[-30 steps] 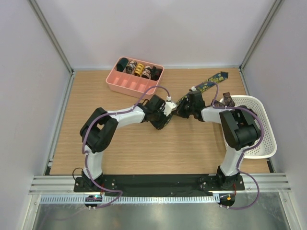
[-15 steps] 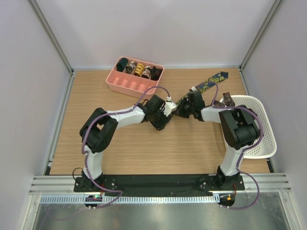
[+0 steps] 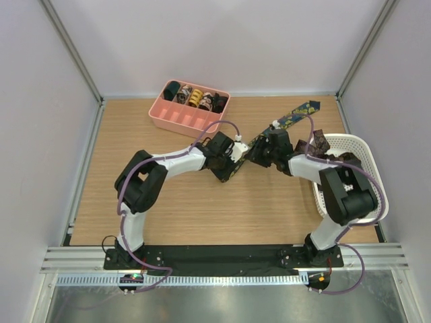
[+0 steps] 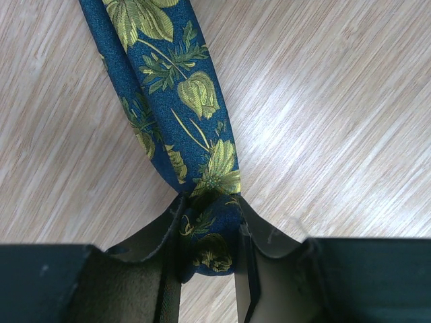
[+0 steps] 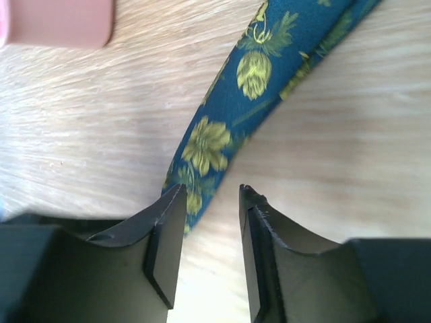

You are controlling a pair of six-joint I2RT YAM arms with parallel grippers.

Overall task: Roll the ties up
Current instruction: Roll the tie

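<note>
Wooden bench (image 3: 135, 134) was seen carrying a navy tie (image 3: 294, 116) with yellow-green leaf print, laid diagonally from the centre toward the far right corner. Its folded near end was pinched between the jaws of the left gripper (image 4: 209, 208). The jaws of the right gripper (image 5: 211, 195) were spread at the tie's edge, nothing clamped. Coiled ties (image 3: 195, 97) were noted in the far row of a pink tray (image 3: 176, 120); a white basket (image 3: 377, 182) stood at right.
</note>
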